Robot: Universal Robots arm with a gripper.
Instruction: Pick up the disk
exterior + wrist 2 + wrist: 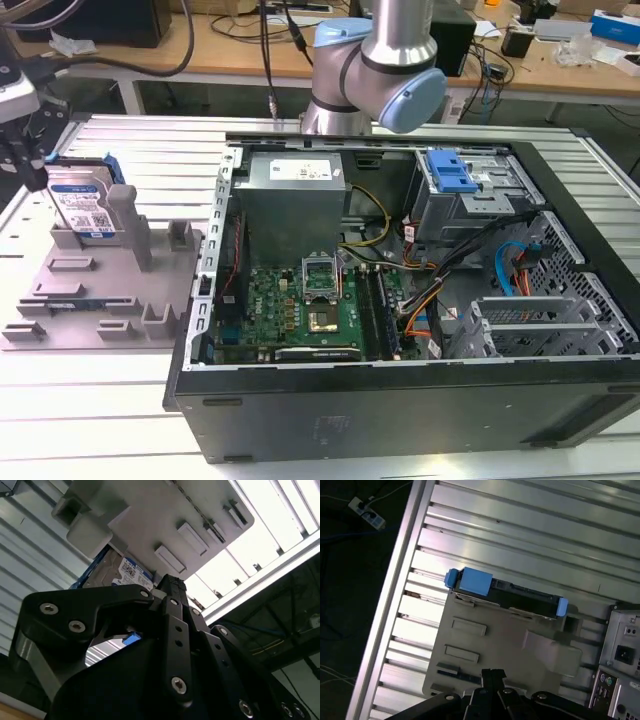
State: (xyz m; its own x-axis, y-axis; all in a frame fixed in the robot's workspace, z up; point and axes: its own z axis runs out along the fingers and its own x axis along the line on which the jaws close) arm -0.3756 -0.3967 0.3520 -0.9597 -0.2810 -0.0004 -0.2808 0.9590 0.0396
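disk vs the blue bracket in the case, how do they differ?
Place: the disk stands on edge in the grey holder tray outside the computer case; the blue bracket sits inside the case, on the drive cage.
Look: the disk is silver with a white-and-blue label; the bracket is all blue plastic.
Shared: blue plastic, as the disk has blue side rails.

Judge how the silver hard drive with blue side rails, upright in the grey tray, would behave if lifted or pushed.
The silver metal hard drive looks rigid, probably heavy for its size. Standing on edge in the grey moulded tray, it might tip if pushed.
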